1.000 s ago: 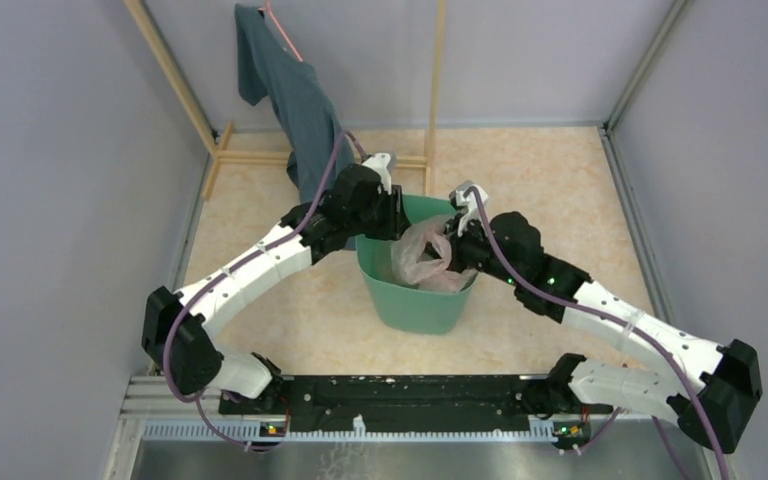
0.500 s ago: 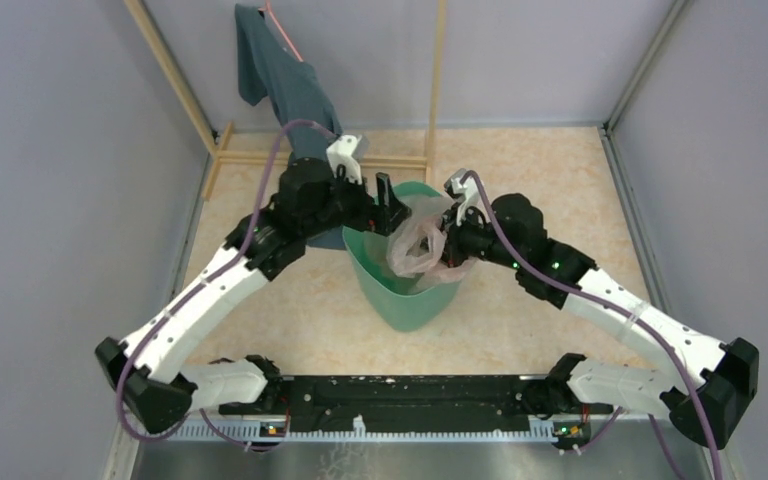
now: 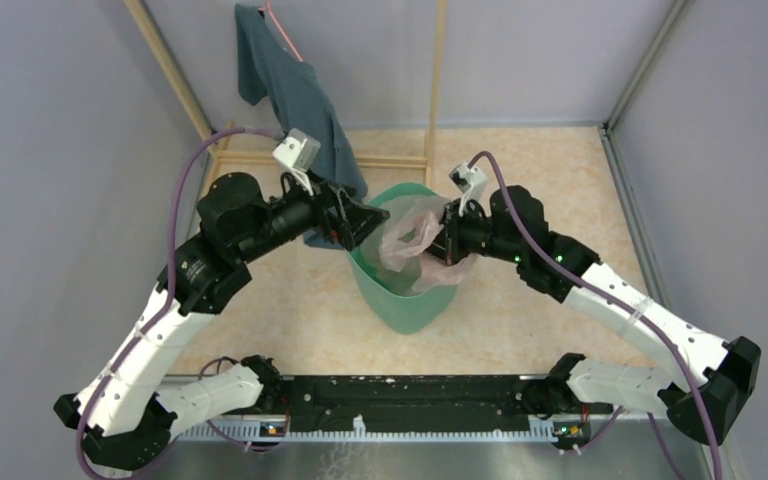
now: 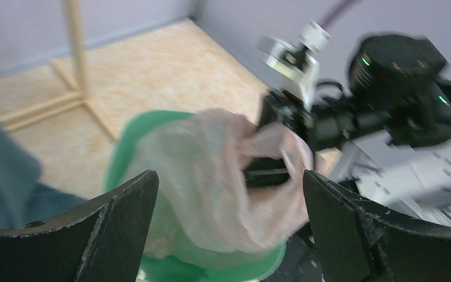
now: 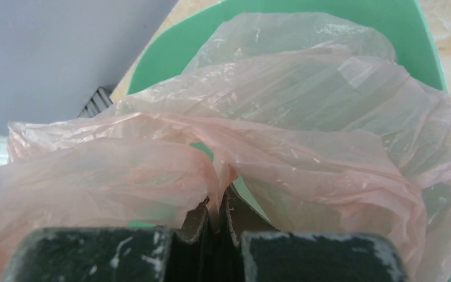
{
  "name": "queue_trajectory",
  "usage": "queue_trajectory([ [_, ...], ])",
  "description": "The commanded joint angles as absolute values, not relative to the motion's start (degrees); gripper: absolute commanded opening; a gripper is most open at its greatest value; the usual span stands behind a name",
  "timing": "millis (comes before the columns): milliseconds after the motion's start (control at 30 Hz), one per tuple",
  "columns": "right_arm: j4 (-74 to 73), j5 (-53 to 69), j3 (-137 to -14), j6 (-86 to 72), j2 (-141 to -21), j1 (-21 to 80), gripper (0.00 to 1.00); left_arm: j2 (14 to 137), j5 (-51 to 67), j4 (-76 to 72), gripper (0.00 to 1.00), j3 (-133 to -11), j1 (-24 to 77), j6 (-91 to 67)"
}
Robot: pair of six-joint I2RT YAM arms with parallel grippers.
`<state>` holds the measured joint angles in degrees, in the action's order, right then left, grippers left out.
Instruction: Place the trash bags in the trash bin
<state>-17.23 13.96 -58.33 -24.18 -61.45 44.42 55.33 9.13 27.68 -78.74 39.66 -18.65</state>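
Retracted leftward since the prior frame: left gripper, now beside the trash bin, spread wide on nothing. Pinched tight on a fold of the trash bags: right gripper. Film bunched over bin mouth, partly inside. Bin resting on desk.

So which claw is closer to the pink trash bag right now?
Right. The right claw is shut on the trash bag above the mint-green bin; the left claw is open at the bin's left rim, facing the bag, not gripping it.
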Motion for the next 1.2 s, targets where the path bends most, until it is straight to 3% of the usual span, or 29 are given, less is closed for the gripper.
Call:
queue_trajectory([
  [0,-16.09,13.02,-63.77,-29.9,-62.3,44.1,0.0,56.6,29.52,22.83,0.99,-75.36,39.69,-22.0],
  [100,-15.12,14.74,-65.65,-31.06,-64.02,44.1,0.03,57.75,32.56,21.43,0.99,-73.17,39.9,-23.62],
  [233,-15.09,14.89,-66.62,-30.16,-64.71,44.12,0.09,58.39,23.81,24.53,0.98,-72.92,39.95,-24.52],
  [367,-15.52,14.43,-66.18,-28.79,-64.69,44.12,0.14,59.58,17.82,28.23,0.88,-74.12,39.92,-24.48],
  [433,-15.31,15.22,-65.75,-27.94,-64.69,44.12,0.18,60.16,16.52,28.12,0.77,-74.22,39.9,-25.15],
  [500,-15.4,16.18,-65.59,-26.6,-64.5,44.04,0.25,60.79,14.16,28.23,0.59,-74.7,39.91,-26.32],
  [600,-17.14,16.91,-66.36,-24.01,-63.17,44.11,0.42,60.84,8.03,29.31,0.36,-74.79,39.95,-27.35],
  [700,-18.48,17.87,-66.93,-22.46,-60.65,44.05,0.56,59.25,3.88,28.52,0.2,-73.16,39.9,-28.47],
  [833,-18.09,17.92,-67.08,-21.04,-57.31,44.11,0.72,56.62,5.24,23.55,0.07,-70.29,39.95,-28.31],
  [1000,-19.78,13.89,-69.12,-18.24,-57.63,44.08,0.76,55.8,7.78,20.11,0.0,-70.05,39.91,-26.5],
  [1167,-21.39,10.83,-71.61,-16.12,-58.7,44.08,0.92,51.51,18.65,10.99,0.0,-65.49,39.91,-18.68],
])
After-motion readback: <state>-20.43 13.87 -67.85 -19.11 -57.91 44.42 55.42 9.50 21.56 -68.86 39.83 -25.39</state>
